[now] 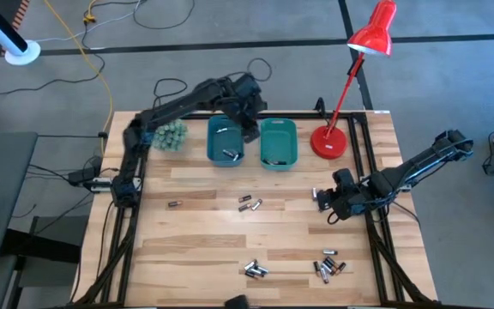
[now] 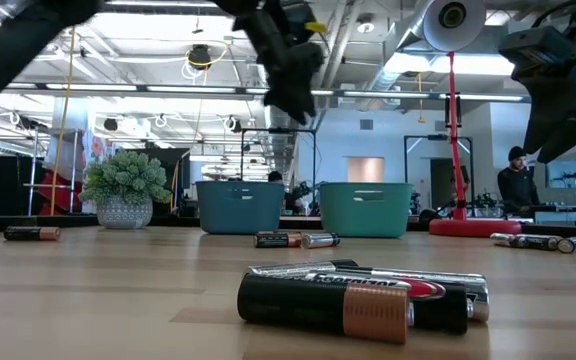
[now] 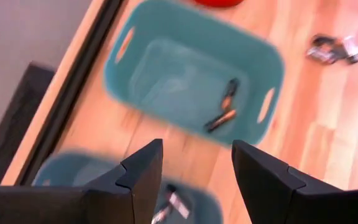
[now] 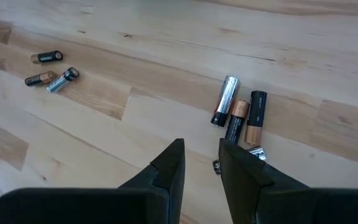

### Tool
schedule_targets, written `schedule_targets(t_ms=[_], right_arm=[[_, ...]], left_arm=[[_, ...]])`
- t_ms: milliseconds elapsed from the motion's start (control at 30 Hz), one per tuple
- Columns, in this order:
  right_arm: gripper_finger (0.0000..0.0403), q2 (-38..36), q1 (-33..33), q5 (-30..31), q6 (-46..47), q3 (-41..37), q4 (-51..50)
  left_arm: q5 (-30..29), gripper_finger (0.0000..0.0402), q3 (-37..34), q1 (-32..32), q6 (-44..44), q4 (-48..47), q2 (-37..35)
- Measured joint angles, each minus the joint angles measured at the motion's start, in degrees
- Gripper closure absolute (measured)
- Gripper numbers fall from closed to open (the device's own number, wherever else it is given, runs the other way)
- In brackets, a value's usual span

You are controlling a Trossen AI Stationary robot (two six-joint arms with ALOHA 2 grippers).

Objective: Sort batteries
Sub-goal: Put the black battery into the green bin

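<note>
Two teal bins stand at the table's far side. The left bin (image 1: 225, 142) and the right bin (image 1: 279, 142) each hold a few batteries (image 3: 224, 107). My left gripper (image 1: 251, 127) hangs open above the gap between the bins, with nothing between its fingers (image 3: 194, 149). Loose batteries lie flat on the wood: one at the left (image 1: 174, 204), a small group mid-table (image 1: 249, 203), and two clusters near the front edge (image 1: 256, 270) (image 1: 328, 266). My right gripper (image 1: 328, 203) hovers over the table's right part, its fingers (image 4: 201, 146) a little apart and empty, with a battery cluster (image 4: 238, 115) beyond them.
A red desk lamp stands with its base (image 1: 328, 142) right of the bins. A small potted plant (image 1: 170, 136) sits left of them. Black frame rails (image 1: 376, 172) run along the table's sides. Bare wood lies between the battery groups.
</note>
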Motion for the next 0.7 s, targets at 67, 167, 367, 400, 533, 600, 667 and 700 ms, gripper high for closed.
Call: schedule_targets(t_ms=[67, 167, 367, 400, 533, 600, 667, 700], right_arm=[[0.0285, 0.0, 0.0, 0.0, -0.3, 0.0, 0.1], [0.0285, 0.0, 0.0, 0.0, -0.5, 0.0, 0.1], [0.0285, 0.0, 0.0, 0.0, -3.2, 0.0, 0.1], [0.0285, 0.0, 0.0, 0.0, -3.4, 0.0, 0.1], [0.0285, 0.0, 0.0, 0.0, -4.5, 0.0, 0.1], [0.0285, 0.0, 0.0, 0.0, -5.6, 0.0, 0.1], [0.0285, 0.0, 0.0, 0.0, -6.0, 0.0, 0.1], [0.0285, 0.0, 0.0, 0.0, -6.0, 0.0, 0.1]], left_arm=[[-3.0, 0.0215, -7.7, -0.3, -1.4, 2.4, -4.8], [-3.8, 0.0215, -21.2, -0.7, -4.2, 8.4, -13.6], [-4.3, 0.0215, -45.0, -2.2, -10.3, 14.8, -32.3], [-4.5, 0.0215, -48.4, -2.5, -11.3, 14.8, -35.0], [-5.0, 0.0215, -59.8, -3.6, -13.7, 14.6, -44.9], [-5.0, 0.0215, -64.9, -4.1, -13.2, 13.8, -49.0], [-5.0, 0.0215, -69.5, -4.6, -12.0, 13.1, -52.4], [-5.0, 0.0215, -71.6, -4.8, -11.1, 12.9, -53.8]])
